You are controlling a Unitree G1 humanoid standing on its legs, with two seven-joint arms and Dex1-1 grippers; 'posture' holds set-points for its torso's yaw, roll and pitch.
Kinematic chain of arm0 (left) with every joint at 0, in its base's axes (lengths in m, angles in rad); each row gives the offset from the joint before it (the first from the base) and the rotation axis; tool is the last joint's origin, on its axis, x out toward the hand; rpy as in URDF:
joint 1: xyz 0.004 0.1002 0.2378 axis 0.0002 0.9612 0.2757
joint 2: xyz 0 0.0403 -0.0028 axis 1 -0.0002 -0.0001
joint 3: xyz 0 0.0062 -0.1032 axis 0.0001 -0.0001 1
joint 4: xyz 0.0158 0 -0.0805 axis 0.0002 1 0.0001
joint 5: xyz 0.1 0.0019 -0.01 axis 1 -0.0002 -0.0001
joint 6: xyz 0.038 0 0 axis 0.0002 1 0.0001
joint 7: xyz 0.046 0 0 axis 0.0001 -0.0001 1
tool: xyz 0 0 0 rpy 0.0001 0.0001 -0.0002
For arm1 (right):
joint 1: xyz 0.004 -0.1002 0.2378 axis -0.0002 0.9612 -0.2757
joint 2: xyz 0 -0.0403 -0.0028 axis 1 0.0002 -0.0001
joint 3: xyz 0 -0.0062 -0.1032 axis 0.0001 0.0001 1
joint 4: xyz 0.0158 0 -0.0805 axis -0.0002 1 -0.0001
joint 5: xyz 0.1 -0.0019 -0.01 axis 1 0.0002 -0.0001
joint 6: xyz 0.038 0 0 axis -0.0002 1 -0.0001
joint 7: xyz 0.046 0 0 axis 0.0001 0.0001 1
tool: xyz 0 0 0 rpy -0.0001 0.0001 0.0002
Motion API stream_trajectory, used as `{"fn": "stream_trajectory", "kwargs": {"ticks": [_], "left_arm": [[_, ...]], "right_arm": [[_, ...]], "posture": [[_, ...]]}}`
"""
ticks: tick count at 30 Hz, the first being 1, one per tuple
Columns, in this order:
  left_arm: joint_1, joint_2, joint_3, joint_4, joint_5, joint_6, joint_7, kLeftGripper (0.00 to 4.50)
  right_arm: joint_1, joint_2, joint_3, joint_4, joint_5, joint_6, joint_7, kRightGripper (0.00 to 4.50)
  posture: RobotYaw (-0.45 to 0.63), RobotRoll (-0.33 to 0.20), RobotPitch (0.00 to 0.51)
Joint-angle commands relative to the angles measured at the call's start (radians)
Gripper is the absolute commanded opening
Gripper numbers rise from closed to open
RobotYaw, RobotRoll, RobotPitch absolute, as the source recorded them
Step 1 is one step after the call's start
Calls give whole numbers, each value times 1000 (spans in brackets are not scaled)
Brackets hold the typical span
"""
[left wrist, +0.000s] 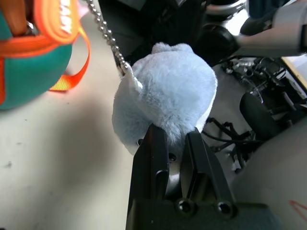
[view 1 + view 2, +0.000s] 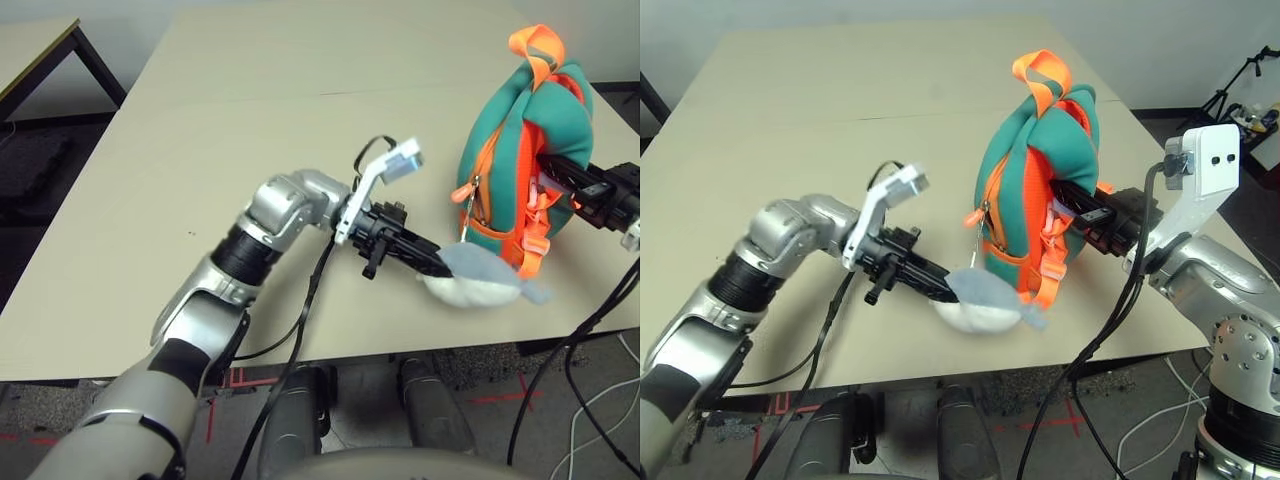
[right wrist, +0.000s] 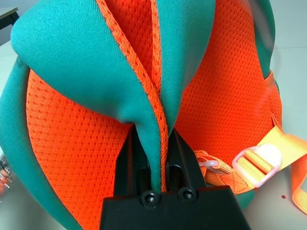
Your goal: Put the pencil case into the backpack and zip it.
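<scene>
The teal and orange backpack (image 2: pixel 500 130) stands upright near the table's front right. Its orange zipper (image 2: pixel 990 215) faces my left arm. A bead chain (image 1: pixel 108 38) links the grey-white plush whale charm (image 2: pixel 980 305) to the backpack, and the charm is held above the table in front of it. My left gripper (image 1: pixel 172 134) is shut on the near end of the charm. My right gripper (image 3: pixel 153 139) reaches in from the right and is shut on a teal fold of the backpack, beside the orange mesh back panel (image 3: pixel 72 143). The pencil case is out of view.
The table's front edge (image 2: pixel 350 350) runs just below the charm. Wide bare tabletop (image 2: pixel 250 120) lies behind and to the left. A second table (image 2: pixel 30 50) stands at far left. Cables (image 2: pixel 1090 350) hang from my right arm over the edge.
</scene>
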Motion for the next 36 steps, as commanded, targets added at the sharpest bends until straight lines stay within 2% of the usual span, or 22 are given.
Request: {"fn": "stream_trajectory", "kwargs": {"ticks": [1,5,9,11,12,14,16,19,20,22,24,25,26,29,31,33,36], "left_arm": [[35,-44,-60,67,57,-37,14,252],[63,-108,-98,198,155,-139,61,252],[99,-160,-83,298,224,-238,126,252],[99,-191,7,257,190,-243,189,252],[90,-201,62,209,157,-212,219,602],[66,-179,187,0,34,-50,258,1233],[59,-127,269,-183,-79,100,270,1858],[54,47,419,-432,-300,351,250,2889],[51,96,464,-471,-360,412,251,3260],[69,260,585,-469,-399,478,260,3914],[96,334,654,-412,-344,434,341,4500],[103,339,664,-394,-327,413,377,4500],[117,334,675,-356,-269,347,446,4500],[149,268,703,-248,-106,131,660,4500],[169,210,728,-175,-24,-21,784,4500],[197,150,763,-107,46,-163,914,4500],[255,126,737,-59,147,-346,988,4500]], "right_arm": [[3,8,12,-13,-2,-2,7,98],[7,14,12,-17,0,1,4,98],[15,15,13,-22,14,17,5,98],[21,-6,8,-40,60,64,13,98],[23,-23,2,-54,88,88,24,448],[23,-80,-45,-79,202,152,53,1074],[41,-148,-104,-86,316,216,78,1690],[134,-312,-270,-74,505,357,186,2681],[162,-352,-321,-61,553,392,209,3015],[192,-442,-467,29,657,480,232,3654],[194,-469,-568,133,688,494,229,4319],[192,-471,-588,164,690,489,226,4480],[155,-458,-590,222,699,438,192,4480],[-28,-392,-501,361,621,249,82,4480],[-130,-329,-398,407,486,131,15,4480],[-186,-271,-294,430,337,28,-17,4480],[-231,-202,-207,459,182,-87,-41,4480]], "posture": [[-186,0,128],[-188,0,135],[-177,0,142],[-168,0,144],[-166,0,145],[-154,0,146],[-145,0,147],[-135,0,150],[-127,0,150],[-112,0,148],[-96,0,146],[-93,0,144],[-86,0,143],[-73,0,139],[-62,0,136],[-54,0,135],[-43,0,136]]}}
